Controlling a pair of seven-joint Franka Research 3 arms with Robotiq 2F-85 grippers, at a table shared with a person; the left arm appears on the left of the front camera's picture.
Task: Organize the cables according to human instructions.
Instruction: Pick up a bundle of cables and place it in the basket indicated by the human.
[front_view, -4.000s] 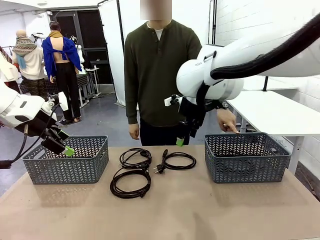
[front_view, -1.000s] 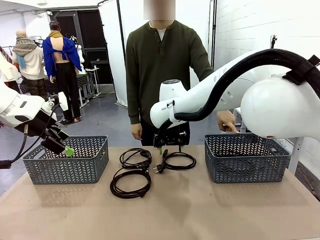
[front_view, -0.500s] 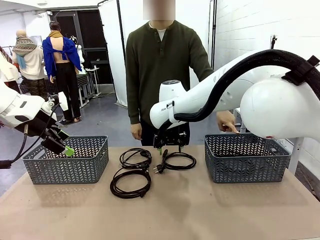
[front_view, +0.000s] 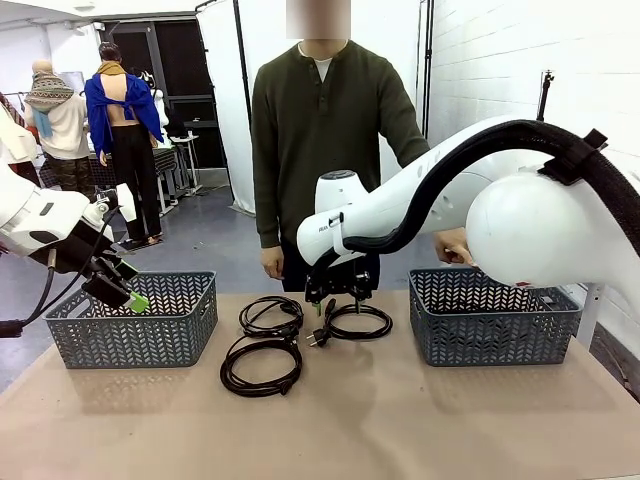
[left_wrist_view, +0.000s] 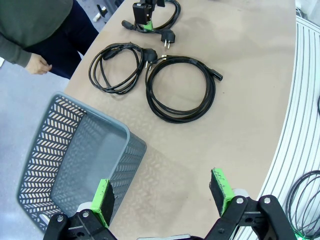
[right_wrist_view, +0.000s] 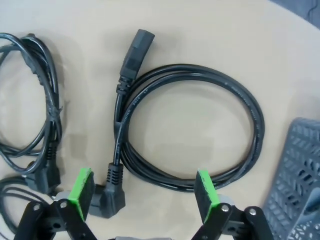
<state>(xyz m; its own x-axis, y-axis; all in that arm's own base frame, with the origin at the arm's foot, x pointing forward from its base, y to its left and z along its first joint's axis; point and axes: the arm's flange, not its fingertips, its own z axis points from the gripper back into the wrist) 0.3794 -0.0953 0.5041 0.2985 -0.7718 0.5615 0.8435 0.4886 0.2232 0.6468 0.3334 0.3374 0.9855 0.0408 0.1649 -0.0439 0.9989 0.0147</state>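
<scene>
Over the last few seconds the right arm has swung down from waist height to just above the table, so the thin black power cord coiled in a round loop (right_wrist_view: 190, 135) nearest the right-hand basket now lies straight under the right gripper (right_wrist_view: 144, 186). Its green-padded jaws stand wide and empty, straddling the loop's near arc and its angled plug. From where I stand, the good move is a straight drop with the pads closing across the bundled strands, so every turn comes up together. It should also keep clear of the two black coiled cords (front_view: 270, 318) lying just beside it on the brown tabletop (front_view: 350, 430). The person's hand (front_view: 455, 250) rests at the rim of the grey lattice plastic basket on the right (front_view: 490, 330), likely the intended place. The left gripper (front_view: 125, 292) hangs spread and empty over the other grey basket (front_view: 130, 345).
</scene>
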